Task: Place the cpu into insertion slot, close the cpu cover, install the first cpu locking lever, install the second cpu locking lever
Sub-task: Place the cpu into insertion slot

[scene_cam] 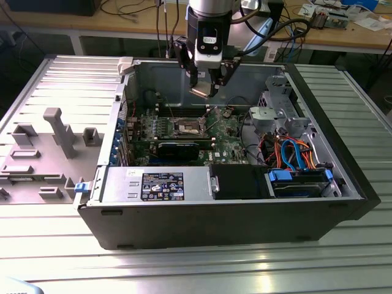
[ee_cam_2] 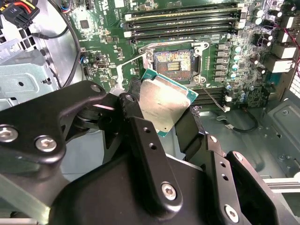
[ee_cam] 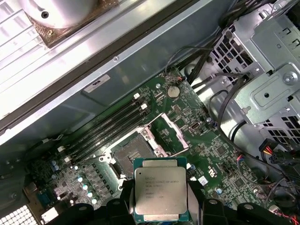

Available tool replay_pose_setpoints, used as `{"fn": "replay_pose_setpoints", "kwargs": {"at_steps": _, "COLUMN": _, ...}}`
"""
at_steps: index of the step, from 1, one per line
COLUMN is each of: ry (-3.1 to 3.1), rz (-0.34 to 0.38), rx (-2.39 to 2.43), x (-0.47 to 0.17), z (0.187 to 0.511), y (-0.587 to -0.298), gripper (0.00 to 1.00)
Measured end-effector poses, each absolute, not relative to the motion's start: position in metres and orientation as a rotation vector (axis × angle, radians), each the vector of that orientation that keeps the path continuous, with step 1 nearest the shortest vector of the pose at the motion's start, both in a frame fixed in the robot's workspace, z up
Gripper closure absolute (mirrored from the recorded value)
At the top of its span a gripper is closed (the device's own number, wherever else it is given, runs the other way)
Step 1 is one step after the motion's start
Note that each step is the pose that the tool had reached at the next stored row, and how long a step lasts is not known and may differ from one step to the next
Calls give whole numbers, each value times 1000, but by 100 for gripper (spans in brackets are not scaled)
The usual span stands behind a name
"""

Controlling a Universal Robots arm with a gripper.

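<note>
My gripper (scene_cam: 205, 90) hangs over the open computer case, shut on the cpu (scene_cam: 202, 92). The cpu (ee_cam_2: 161, 101) is a flat square chip with a dull silver top and a green edge, pinched at two opposite sides by black fingers (ee_cam_2: 187, 129). In the first wrist view the cpu (ee_cam: 161, 192) sits in the gripper (ee_cam: 161, 200), above the board. The insertion slot (ee_cam: 130, 154) lies uncovered on the green board, with a dark centre and a silver rim, apart from the chip. The cpu cover (ee_cam: 169, 133) stands swung open beside the slot. The slot (ee_cam_2: 173, 61) lies just beyond the chip's far edge.
Long black memory slots (ee_cam_2: 183, 18) run along one side of the socket. A black graphics card (scene_cam: 177, 149) lies in front of it, then the power supply (scene_cam: 156, 184). A drive cage with blue and orange cables (scene_cam: 294, 153) fills the exterior view's right. A grey fixture plate (scene_cam: 43, 147) lies left of the case.
</note>
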State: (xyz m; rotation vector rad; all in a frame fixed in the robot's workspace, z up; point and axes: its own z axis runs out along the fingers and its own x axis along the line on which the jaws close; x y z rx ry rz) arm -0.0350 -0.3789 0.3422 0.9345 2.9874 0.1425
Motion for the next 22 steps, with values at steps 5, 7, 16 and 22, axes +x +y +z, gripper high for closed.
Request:
{"fn": "replay_pose_setpoints", "kwargs": {"at_steps": 5, "ry": 2983, "rz": 142, "rx": 948, "x": -35, "z": 342, "y": -379, "gripper": 46}}
{"fn": "replay_pose_setpoints", "kwargs": {"at_steps": 7, "ry": 2981, "rz": 142, "rx": 953, "x": -35, "z": 342, "y": -379, "gripper": 46}}
{"fn": "replay_pose_setpoints", "kwargs": {"at_steps": 16, "ry": 2956, "rz": 142, "rx": 1020, "x": -35, "z": 342, "y": -379, "gripper": 46}}
{"fn": "replay_pose_setpoints", "kwargs": {"at_steps": 22, "ry": 2949, "rz": 142, "rx": 1039, "x": -35, "z": 342, "y": -379, "gripper": 46}}
